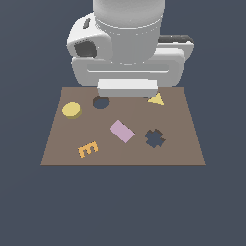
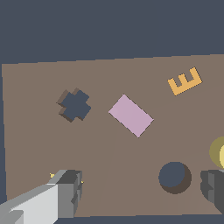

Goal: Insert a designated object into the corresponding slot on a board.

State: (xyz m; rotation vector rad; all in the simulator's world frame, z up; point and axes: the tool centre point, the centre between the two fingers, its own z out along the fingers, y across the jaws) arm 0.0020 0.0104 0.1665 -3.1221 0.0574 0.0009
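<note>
The yellow round disc (image 1: 71,110) lies flat on the brown board (image 1: 62,153), near its far corner on the exterior view's left. The dark round hole (image 1: 101,102) is just beside it, toward the exterior view's right. My gripper (image 2: 140,192) is open and empty, its two grey fingers (image 2: 65,197) spread wide. It hovers over the board's far edge, above the stretch between the round hole (image 2: 174,177) and the yellow triangle. In the wrist view only a sliver of the disc (image 2: 219,152) shows at the frame edge.
A yellow triangle (image 1: 156,99) lies at the far edge, mostly hidden under one finger in the wrist view. A pink rectangle (image 1: 121,131) lies mid-board. A dark cross-shaped hole (image 1: 154,138) and an orange letter E (image 1: 88,149) sit nearer the front. The arm's white body (image 1: 127,48) looms over the far edge.
</note>
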